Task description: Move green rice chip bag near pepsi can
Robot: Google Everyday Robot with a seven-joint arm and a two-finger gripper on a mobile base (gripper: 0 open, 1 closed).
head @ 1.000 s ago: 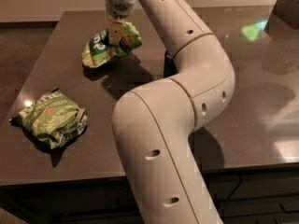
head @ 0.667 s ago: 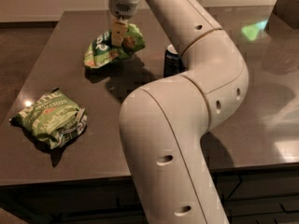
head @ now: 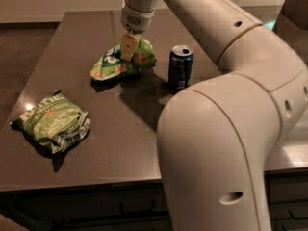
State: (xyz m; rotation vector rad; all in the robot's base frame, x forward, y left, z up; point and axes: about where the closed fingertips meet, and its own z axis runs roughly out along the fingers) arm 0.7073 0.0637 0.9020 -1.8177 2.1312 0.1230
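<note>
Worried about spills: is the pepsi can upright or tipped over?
Upright: the pepsi can stands on its base, silver top facing up, beside the green rice chip bag in the gripper.

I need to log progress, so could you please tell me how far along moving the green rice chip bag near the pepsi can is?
Nearly done: the green rice chip bag is nearing the pepsi can, a small gap between them. In hand: the gripper is at the bag's top, jaws apparently closed on it. Left: bring the bag closer, lower it, release and withdraw. The olive bag lies apart at the table's left side.
</note>
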